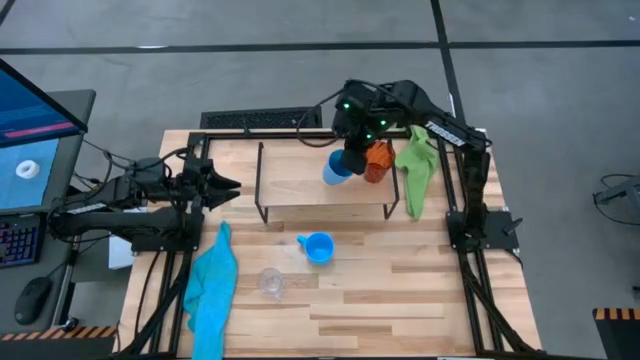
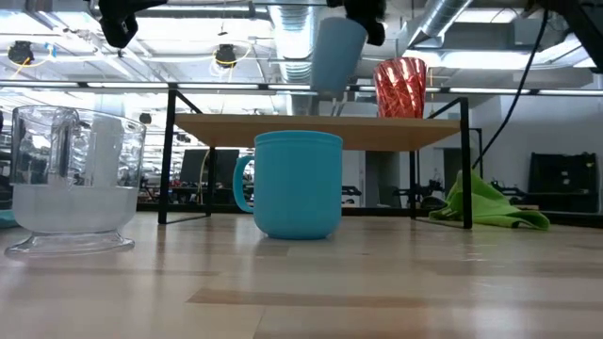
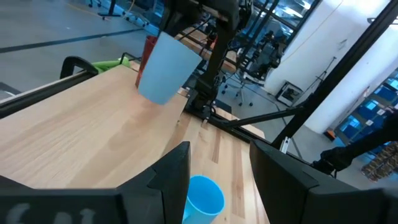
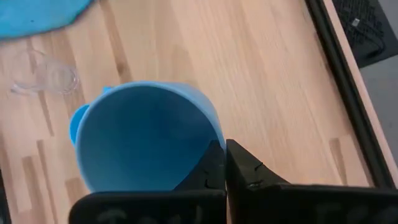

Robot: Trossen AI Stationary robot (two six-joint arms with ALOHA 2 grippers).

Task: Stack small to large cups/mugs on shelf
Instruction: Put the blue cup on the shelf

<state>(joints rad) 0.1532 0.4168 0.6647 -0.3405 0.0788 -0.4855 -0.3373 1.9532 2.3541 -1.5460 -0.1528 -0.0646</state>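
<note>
Currently we log the right gripper [image 1: 348, 158] pinching the blue handleless cup's [image 1: 336, 169] rim above the shelf [image 1: 300, 185], presumably to set it down beside the orange translucent cup [image 1: 377, 160]; left gripper [image 1: 222, 186] idles, fingers spread.

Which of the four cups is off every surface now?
The blue handleless cup, held by the right gripper above the shelf; the others stand on surfaces.

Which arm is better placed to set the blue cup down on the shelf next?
Right. Its tool is shut on the blue cup, held above the shelf beside the orange cup. The left tool waits open at the table's left edge, holding nothing.
</note>
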